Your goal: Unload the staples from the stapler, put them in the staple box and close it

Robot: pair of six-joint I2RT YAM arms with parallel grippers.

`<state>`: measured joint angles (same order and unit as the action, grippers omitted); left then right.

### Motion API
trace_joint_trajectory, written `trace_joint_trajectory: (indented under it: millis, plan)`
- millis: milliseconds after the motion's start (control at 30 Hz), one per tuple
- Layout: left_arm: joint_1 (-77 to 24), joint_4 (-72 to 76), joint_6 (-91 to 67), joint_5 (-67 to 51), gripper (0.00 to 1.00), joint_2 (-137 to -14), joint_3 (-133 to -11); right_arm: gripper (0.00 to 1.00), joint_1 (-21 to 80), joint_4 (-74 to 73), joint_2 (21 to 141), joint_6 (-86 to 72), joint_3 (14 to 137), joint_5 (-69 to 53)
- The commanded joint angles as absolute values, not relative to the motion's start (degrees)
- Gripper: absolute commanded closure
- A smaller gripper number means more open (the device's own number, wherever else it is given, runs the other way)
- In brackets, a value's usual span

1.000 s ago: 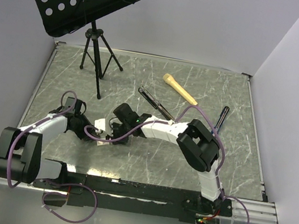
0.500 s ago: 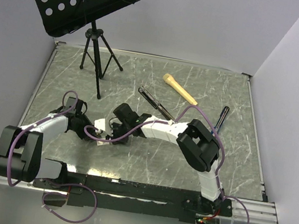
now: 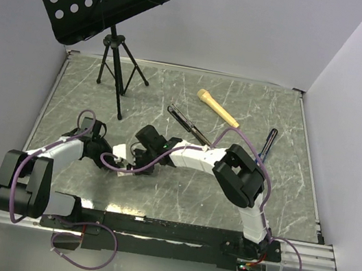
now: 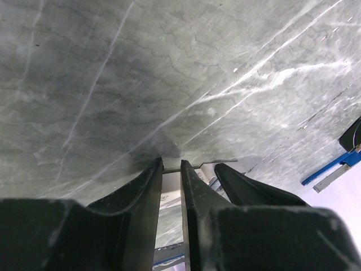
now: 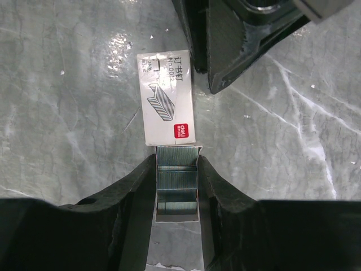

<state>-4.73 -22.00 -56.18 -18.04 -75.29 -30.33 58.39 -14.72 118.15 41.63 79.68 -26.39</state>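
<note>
The black stapler [image 3: 188, 124] lies at mid-table, beyond both grippers and held by neither. No loose strip of staples shows. My right gripper [image 5: 176, 161] is shut on the sides of an open white staple-box tray [image 5: 176, 186] filled with silvery strips. The box's white sleeve [image 5: 166, 96], with a red logo, lies flat just ahead of it. In the top view the right gripper [image 3: 132, 162] sits beside this box [image 3: 121, 150]. My left gripper [image 4: 171, 164] has its fingers close together and empty, low over the table [image 3: 109, 155] beside the sleeve's far corner [image 5: 206, 62].
A yellow-handled tool [image 3: 218, 107] and a thin black pen [image 3: 268, 143] lie at the back right. A music stand on a tripod [image 3: 115, 62] stands at the back left. A blue bar [image 4: 330, 166] shows at the left wrist view's right edge.
The left arm has shifted very slightly. The right gripper and the staple box have stayed in place.
</note>
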Motion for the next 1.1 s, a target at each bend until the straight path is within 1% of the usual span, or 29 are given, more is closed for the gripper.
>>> trace_joint_trajectory:
  millis: [0,267,433,600,833,1067]
  plan:
    - [-5.0,-21.9,-55.1,-17.0,0.75,-75.8,-30.9,0.64,59.9,-16.3,118.7,42.8,79.7,-28.6]
    - [-5.1,-22.6,-55.0,-16.2,0.76,-75.8,-31.1,0.64,60.0,-17.3,118.4,43.5,79.1,-28.5]
    - [-5.0,-27.9,-56.2,-10.1,0.76,-73.5,-33.7,0.65,59.9,-16.5,118.0,43.0,78.5,-28.7]
    - [-5.0,-32.1,-58.3,-7.5,0.76,-71.1,-34.1,0.65,59.9,-16.1,118.0,42.6,77.7,-28.5]
    - [-5.1,-33.6,-59.8,-9.6,0.78,-67.8,-31.4,0.65,60.1,-15.7,117.2,42.4,77.0,-28.6]
    - [-5.4,-32.0,-60.1,-11.5,0.78,-66.6,-28.5,0.65,60.0,-15.1,116.8,42.0,76.3,-28.6]
